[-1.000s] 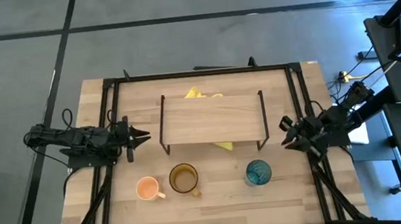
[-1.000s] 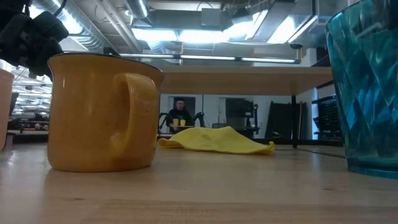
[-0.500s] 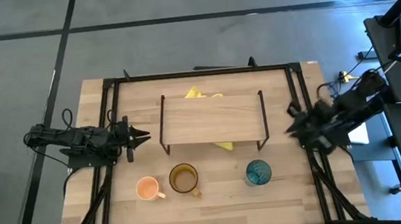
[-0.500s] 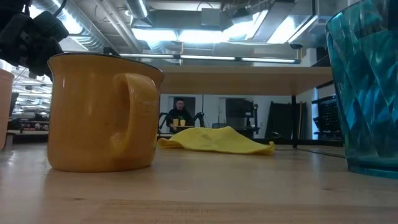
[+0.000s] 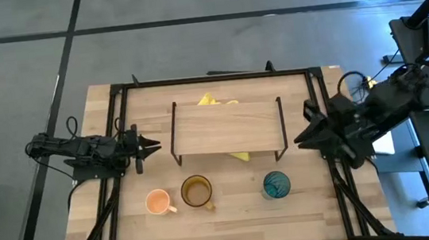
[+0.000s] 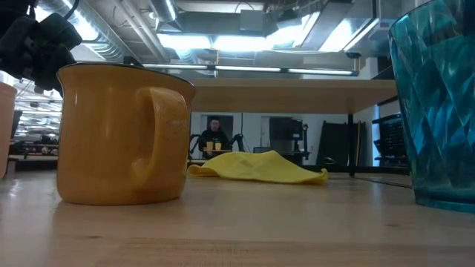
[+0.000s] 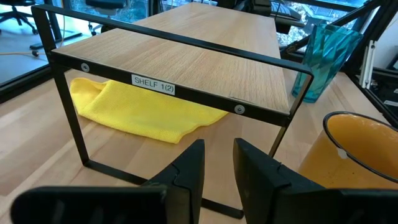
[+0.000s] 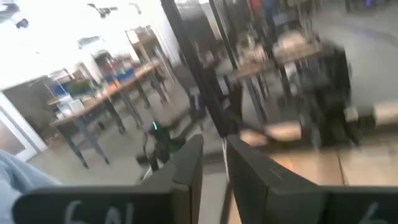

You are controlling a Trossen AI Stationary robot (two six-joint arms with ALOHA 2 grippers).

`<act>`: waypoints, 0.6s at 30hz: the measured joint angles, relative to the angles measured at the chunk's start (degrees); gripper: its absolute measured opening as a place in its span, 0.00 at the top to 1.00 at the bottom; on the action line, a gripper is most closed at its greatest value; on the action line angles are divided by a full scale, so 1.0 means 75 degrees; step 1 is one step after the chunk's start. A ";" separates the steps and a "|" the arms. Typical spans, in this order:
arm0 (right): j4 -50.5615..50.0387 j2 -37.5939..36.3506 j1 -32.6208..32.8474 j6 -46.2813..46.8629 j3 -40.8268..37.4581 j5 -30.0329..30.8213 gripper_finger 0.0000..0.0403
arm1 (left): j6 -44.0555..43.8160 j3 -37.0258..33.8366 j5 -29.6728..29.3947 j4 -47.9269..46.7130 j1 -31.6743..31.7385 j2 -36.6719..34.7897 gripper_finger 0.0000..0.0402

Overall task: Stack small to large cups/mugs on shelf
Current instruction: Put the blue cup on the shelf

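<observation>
Three cups stand in a row on the table in front of the shelf [image 5: 227,127]: a small orange mug [image 5: 157,201], an amber mug [image 5: 196,191] and a teal ribbed tumbler [image 5: 276,184]. The shelf is a light-wood board on black wire legs, with nothing on top. My left gripper [image 5: 153,146] is slightly open and empty, left of the shelf's left end. My right gripper [image 5: 300,138] is slightly open and empty, just right of the shelf's right legs. The left wrist view shows the shelf [image 7: 180,62], the tumbler [image 7: 323,59] and the amber mug [image 7: 354,155].
A yellow cloth [image 5: 240,156] lies on the table under the shelf and sticks out at its far side [image 5: 211,100]. A black frame [image 5: 210,78] runs round the table top. There is bare wood near the front edge [image 5: 226,227].
My right gripper has risen and moved a little toward the far edge. Its wrist view is blurred. The cups, the shelf and my left arm have kept still.
</observation>
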 joint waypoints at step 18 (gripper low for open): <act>0.1873 0.1100 -0.0055 -0.0856 0.2120 0.0149 0.81 | 0.0000 0.0000 0.0000 0.0003 -0.0001 0.0000 0.80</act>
